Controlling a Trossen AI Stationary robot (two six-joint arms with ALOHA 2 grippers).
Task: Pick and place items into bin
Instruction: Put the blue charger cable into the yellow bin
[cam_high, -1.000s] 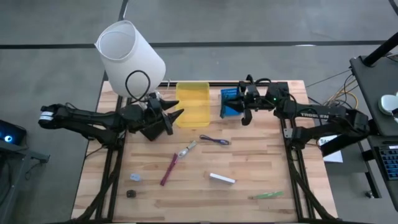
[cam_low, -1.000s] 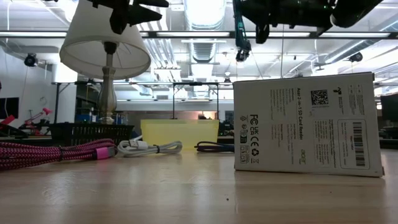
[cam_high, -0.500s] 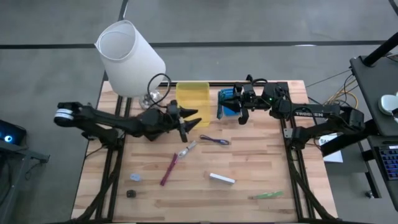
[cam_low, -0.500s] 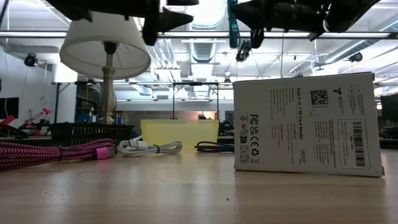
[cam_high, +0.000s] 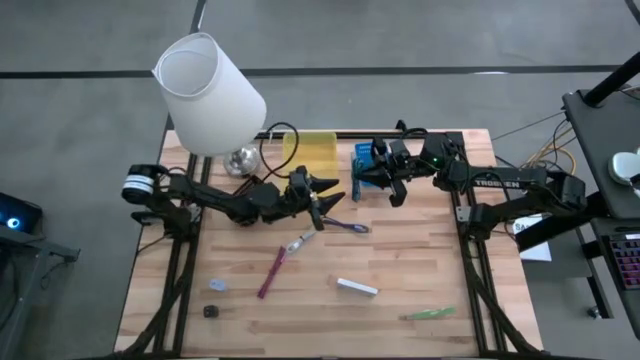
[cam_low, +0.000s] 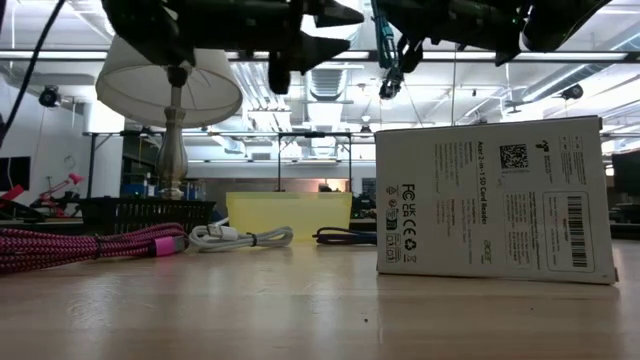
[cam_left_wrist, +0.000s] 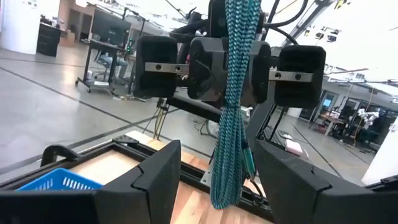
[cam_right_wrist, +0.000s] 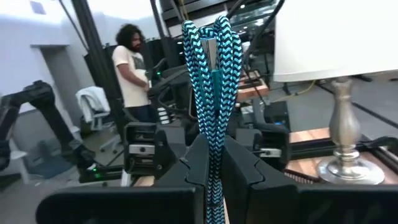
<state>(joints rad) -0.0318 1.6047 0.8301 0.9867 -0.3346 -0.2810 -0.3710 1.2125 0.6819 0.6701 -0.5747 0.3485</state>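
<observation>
Beyond my wooden table the floor is grey concrete crossed by a dark line. Long ceiling lights and ducts run overhead. Past my fingers a person in a pale shirt stands among dark stands, with a desk farther off.

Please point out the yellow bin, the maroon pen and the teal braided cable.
yellow bin (cam_high: 318, 146), high view, bare far part.
maroon pen (cam_high: 270, 275), high view, mid-shaft.
teal braided cable (cam_right_wrist: 212, 74), right wrist view, upper strands.
</observation>
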